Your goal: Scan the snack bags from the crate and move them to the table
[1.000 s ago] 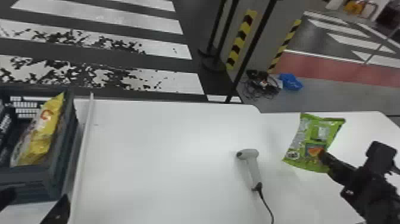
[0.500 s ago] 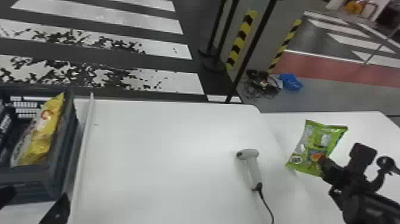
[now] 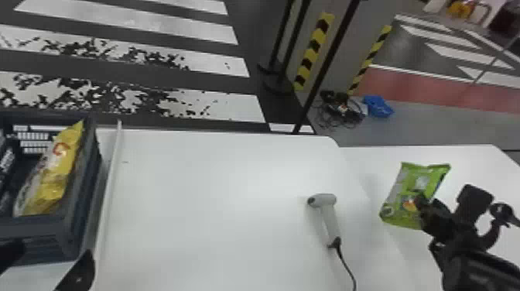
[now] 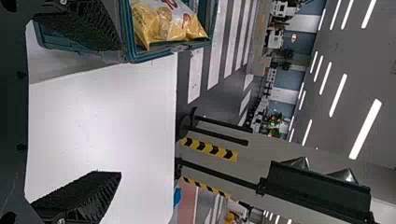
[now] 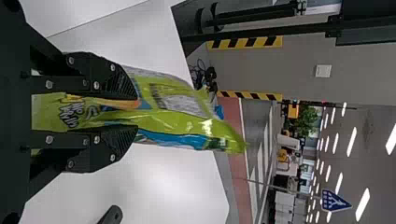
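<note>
In the head view my right gripper (image 3: 419, 201) is shut on a green snack bag (image 3: 412, 182) at the right, over the right-hand table. The right wrist view shows the green bag (image 5: 182, 119) pinched between both fingers of my right gripper (image 5: 133, 113). My left gripper (image 3: 46, 267) is at the lower left of the head view, in front of the crate (image 3: 79, 216). In the left wrist view its fingers stand wide apart, so my left gripper (image 4: 119, 112) is open with nothing between them. A yellow snack bag (image 3: 58, 170) leans inside the crate.
A grey handheld scanner (image 3: 329, 216) with a black cable lies on the white table (image 3: 216, 201), left of the green bag. A raised white strip (image 3: 110, 185) runs beside the crate. Black poles (image 3: 325, 65) stand behind the table.
The right gripper has turned the green bag and shifted it slightly right and down. The left arm, crate and scanner have stayed where they were.
</note>
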Robot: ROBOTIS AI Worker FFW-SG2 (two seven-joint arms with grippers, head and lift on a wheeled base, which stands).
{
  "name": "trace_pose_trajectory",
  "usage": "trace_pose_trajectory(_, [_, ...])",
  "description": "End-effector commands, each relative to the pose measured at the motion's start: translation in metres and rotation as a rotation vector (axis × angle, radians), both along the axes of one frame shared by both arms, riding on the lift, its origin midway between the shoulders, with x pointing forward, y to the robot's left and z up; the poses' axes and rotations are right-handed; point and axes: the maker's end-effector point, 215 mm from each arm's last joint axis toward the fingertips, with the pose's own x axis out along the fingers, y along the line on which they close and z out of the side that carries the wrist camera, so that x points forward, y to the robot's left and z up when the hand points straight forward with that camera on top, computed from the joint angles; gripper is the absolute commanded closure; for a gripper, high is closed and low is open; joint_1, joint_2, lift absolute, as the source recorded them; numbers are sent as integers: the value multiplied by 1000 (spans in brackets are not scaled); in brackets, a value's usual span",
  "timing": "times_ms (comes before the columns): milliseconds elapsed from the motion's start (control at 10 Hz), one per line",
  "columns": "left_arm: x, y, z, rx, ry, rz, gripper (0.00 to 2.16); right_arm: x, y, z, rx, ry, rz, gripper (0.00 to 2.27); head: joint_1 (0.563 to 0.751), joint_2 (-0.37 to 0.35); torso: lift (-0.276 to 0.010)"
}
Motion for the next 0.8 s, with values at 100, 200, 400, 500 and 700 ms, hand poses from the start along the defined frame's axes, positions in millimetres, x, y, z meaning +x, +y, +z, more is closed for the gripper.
trace_pose_trajectory(100, [-1, -2, 2, 0, -2, -3, 33, -4, -3, 4, -3, -10, -9, -2, 695, -350, -95])
trace_pose_trajectory(200, [0, -2, 2, -1, -3, -3, 33, -7, -1, 10, 0, -29, -2, 19, 695, -350, -95])
trace_pose_trajectory(400, [-1, -4, 2, -2, -2, -2, 33, -14, 37, 23, 61, -55, 96, 53, 695, -350, -95])
trace_pose_trajectory(500, [-1, -5, 1, -1, -2, -4, 33, -16, 72, 34, 91, -93, 178, 53, 695, -350, -95])
trace_pose_trajectory(700, [-1, -7, 1, -3, -1, -4, 33, -20, 142, 65, 111, -186, 286, 70, 695, -350, -95])
